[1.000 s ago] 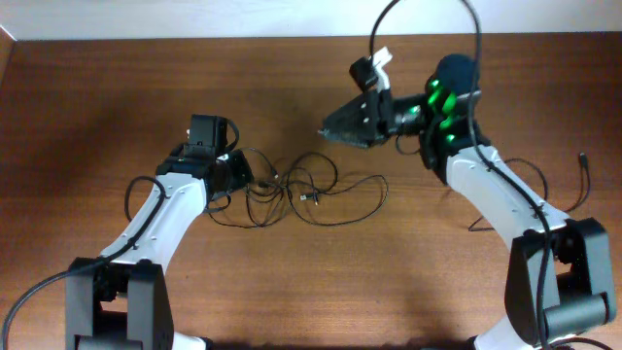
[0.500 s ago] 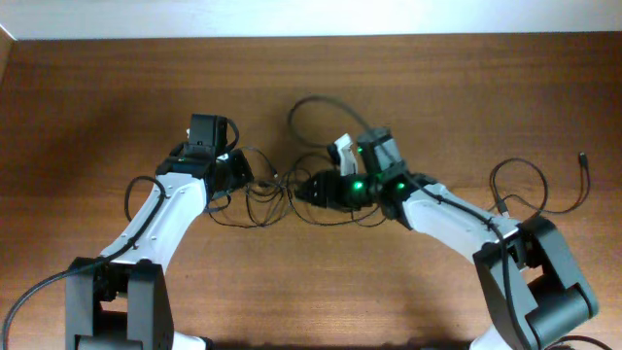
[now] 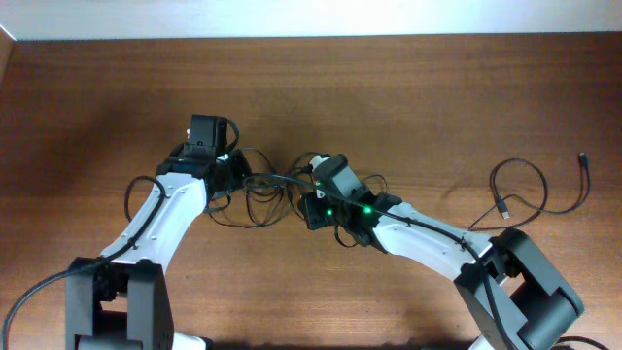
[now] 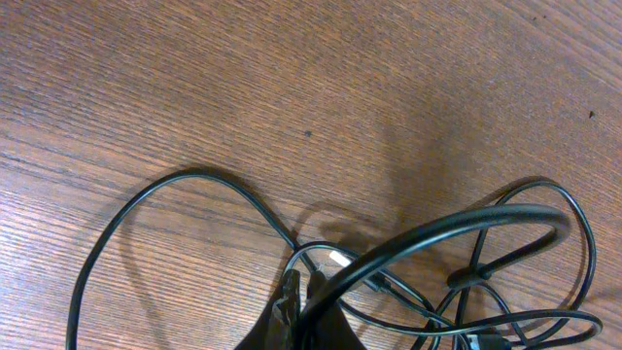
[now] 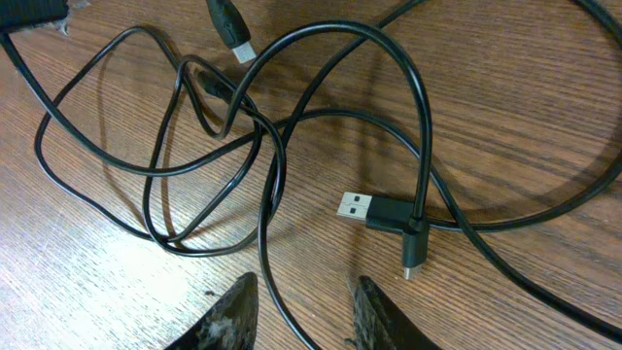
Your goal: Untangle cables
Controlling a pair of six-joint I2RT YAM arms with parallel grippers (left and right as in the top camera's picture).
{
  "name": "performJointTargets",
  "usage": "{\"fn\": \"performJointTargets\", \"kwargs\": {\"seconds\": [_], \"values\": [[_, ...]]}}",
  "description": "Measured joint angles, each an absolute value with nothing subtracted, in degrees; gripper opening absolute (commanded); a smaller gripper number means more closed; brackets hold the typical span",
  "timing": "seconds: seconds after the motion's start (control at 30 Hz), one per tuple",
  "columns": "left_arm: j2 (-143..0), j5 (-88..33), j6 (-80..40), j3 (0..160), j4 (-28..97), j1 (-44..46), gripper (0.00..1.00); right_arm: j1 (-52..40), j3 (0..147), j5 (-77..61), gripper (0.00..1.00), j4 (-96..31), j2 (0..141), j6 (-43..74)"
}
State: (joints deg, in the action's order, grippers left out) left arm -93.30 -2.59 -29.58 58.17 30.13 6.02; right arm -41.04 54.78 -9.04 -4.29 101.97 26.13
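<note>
Right fingers [image 5: 228, 316] lowered over cables [image 5: 379, 211], parted | left fingers [image 4: 292, 311] clench cables | wooden table [image 3: 437, 87]

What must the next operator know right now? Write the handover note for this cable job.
Left gripper: shut on a strand of the cables, at the tangle's left edge.
Right gripper: open, low over the tangle's right side, with one strand running between its fingers, not clamped.
Cables: knotted loops at mid-table; a USB plug lies among them.
Done: a separate cable lies apart at the right.
Left: probably close on that strand, draw the loops apart, lay each cable out singly.
</note>
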Motion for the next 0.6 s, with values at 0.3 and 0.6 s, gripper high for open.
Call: {"fn": "performJointTargets", "kwargs": {"seconds": [0.3,0.6], "values": [[-93.3,-2.59,-29.58,58.17,30.15,6.02,0.02,-41.1,54.78,-15.68,0.39,-0.95,105.12,25.74],[-93.3,-2.59,-29.58,58.17,30.13,6.02,0.03,-43.11,54.78,-16.45,0.44,-0.38,105.12,23.97]]}}
